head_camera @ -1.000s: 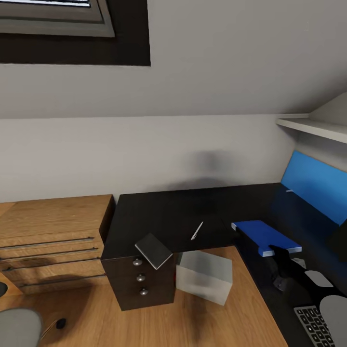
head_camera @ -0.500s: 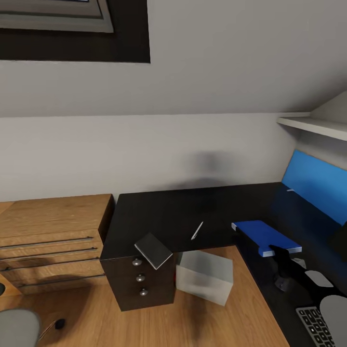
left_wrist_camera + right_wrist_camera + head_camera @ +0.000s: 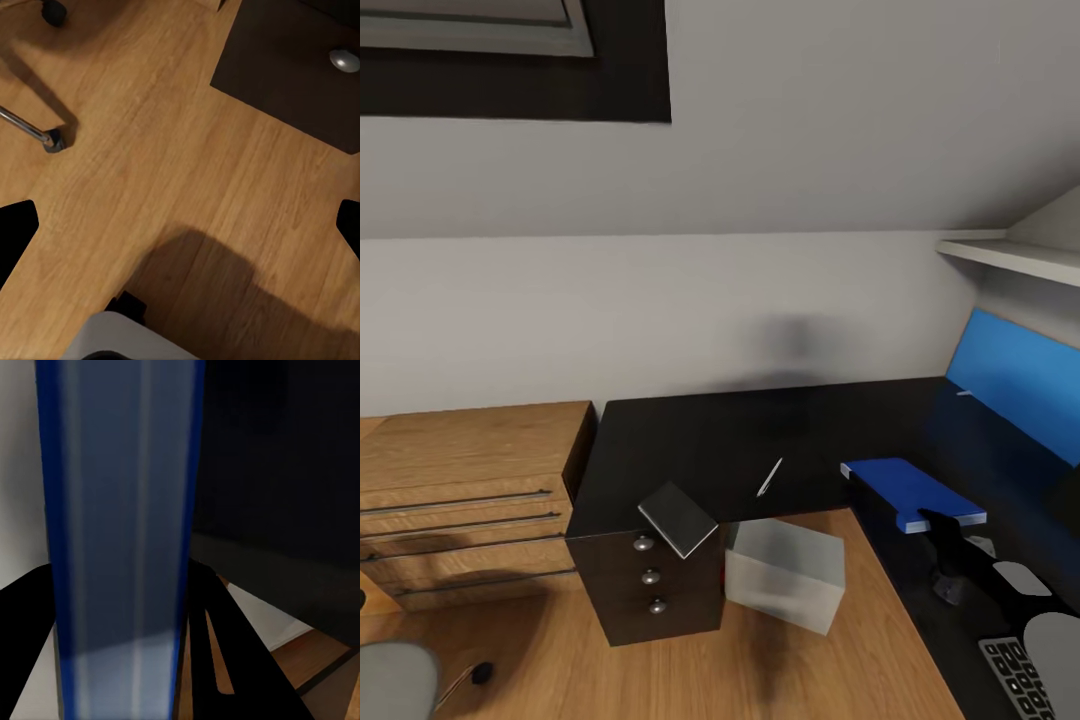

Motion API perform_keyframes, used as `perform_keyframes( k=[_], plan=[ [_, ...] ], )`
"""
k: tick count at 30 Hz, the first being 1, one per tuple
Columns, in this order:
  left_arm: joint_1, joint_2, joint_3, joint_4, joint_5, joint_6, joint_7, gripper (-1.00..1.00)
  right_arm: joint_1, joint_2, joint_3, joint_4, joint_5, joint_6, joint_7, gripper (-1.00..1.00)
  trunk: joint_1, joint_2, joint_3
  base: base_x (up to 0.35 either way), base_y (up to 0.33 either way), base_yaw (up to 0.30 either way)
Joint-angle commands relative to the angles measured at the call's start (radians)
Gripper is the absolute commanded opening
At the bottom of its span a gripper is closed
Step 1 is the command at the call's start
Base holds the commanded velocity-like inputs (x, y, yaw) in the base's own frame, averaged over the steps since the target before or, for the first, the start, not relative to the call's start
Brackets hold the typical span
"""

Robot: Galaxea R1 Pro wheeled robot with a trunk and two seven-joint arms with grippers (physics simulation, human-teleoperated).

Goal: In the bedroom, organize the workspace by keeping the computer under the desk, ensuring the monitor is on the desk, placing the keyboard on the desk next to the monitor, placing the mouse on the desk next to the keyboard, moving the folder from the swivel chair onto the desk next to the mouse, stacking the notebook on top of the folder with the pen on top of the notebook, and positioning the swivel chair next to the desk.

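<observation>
My right gripper [image 3: 938, 524] is shut on the bright blue folder [image 3: 909, 489], held at the right wing of the black desk [image 3: 710, 450]; I cannot tell whether it rests there. Seen edge-on, the folder [image 3: 120, 532] runs between the fingers. The notebook [image 3: 678, 519] lies tilted at the desk corner above the drawers, and the pen [image 3: 769, 478] is on the desktop. The computer [image 3: 783, 573] stands on the floor by the drawer unit. The keyboard [image 3: 1022, 678] shows at the lower right, the swivel chair [image 3: 392, 680] at the lower left. My left gripper [image 3: 180, 229] is open above the floor. The mouse is on the desk between the folder and the keyboard.
A light-wood drawer chest [image 3: 460, 480] adjoins the desk on the left. A blue upright panel [image 3: 1015, 385] leans at the desk's back right under a white shelf [image 3: 1010, 262]. A chair leg [image 3: 26, 129], a castor [image 3: 52, 10] and a drawer knob [image 3: 343, 60] lie below the left gripper.
The whole picture has drifted slightly, so the camera has moved. The right gripper keeps hold of the folder in the same place over the desk.
</observation>
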Motion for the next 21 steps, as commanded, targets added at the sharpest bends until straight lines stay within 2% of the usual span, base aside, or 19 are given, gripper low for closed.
perform_keyframes(
  k=[1,9,17,21],
  plan=[
    [0.0,0.0,-0.004,0.0,0.01,-0.003,-0.002,1.0,-0.001,0.0,-0.006,0.0,-0.001,0.005,0.001,-1.0,0.004,-0.008,-0.005,0.0,0.0,0.0],
    [0.0,0.0,-0.004,0.0,0.01,-0.003,-0.002,1.0,-0.001,0.0,-0.006,0.001,-0.002,0.003,-0.001,-1.0,0.035,-0.064,-0.03,0.0,0.0,0.0],
    [0.0,0.0,-0.004,0.0,0.01,-0.003,-0.002,1.0,-0.001,0.0,-0.006,0.001,-0.002,-0.003,-0.003,-1.0,0.035,-0.064,-0.03,0.0,0.0,0.0],
    [0.0,0.0,-0.002,0.0,0.01,-0.003,-0.002,1.0,-0.001,0.001,-0.006,0.002,-0.002,-0.039,-0.003,-1.0,0.035,-0.064,-0.03,0.0,0.0,0.0]
  ],
)
